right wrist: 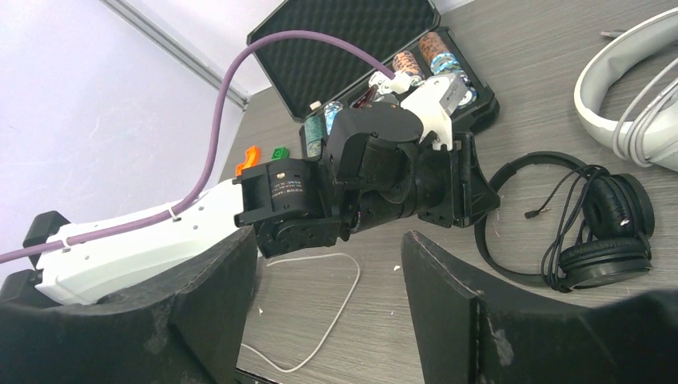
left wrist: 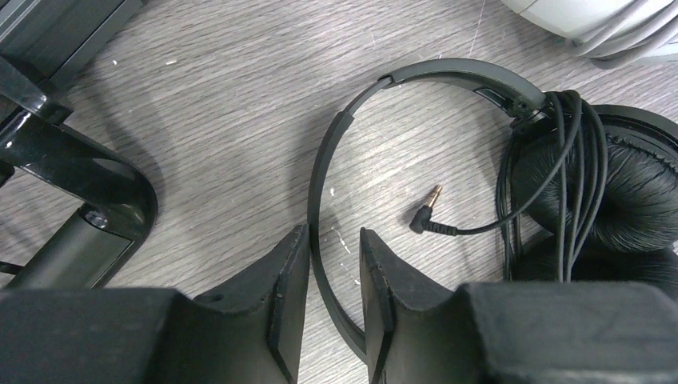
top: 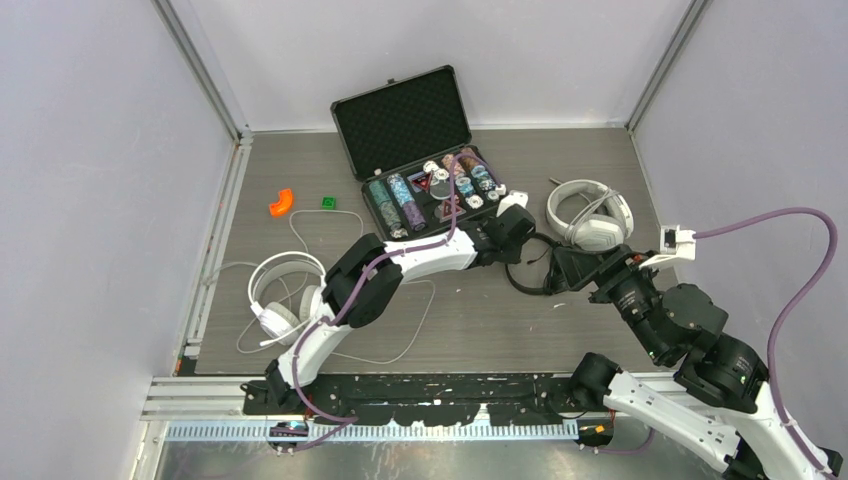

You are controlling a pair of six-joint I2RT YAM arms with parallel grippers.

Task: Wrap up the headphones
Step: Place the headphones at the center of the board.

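Seen from above, the left gripper [top: 517, 236] reaches across the grey table [top: 480, 320] to the slim black headphones [top: 520, 280], which lie mid-table in front of an open case [top: 400, 120] of chips. The right gripper [top: 572, 268] faces them from the other side. A bulky white-grey pair [top: 590, 215] sits just behind, and a white round-cup pair [top: 285, 295] lies well apart near the left edge, its cable trailing loose. At the left wrist, the fingers [left wrist: 288, 304] stand partly apart astride the black headband [left wrist: 448, 68] — not pinching it. The cord [left wrist: 580, 160] hangs in a bundle of loops where band meets ear pads [left wrist: 640, 192], and its plug [left wrist: 426, 216] rests on the wood inside the band's curve. At the right wrist, the jaws gape wide and hold nothing — the black headphones lie flat beyond the right finger, with the left arm [right wrist: 384, 176] beside them.
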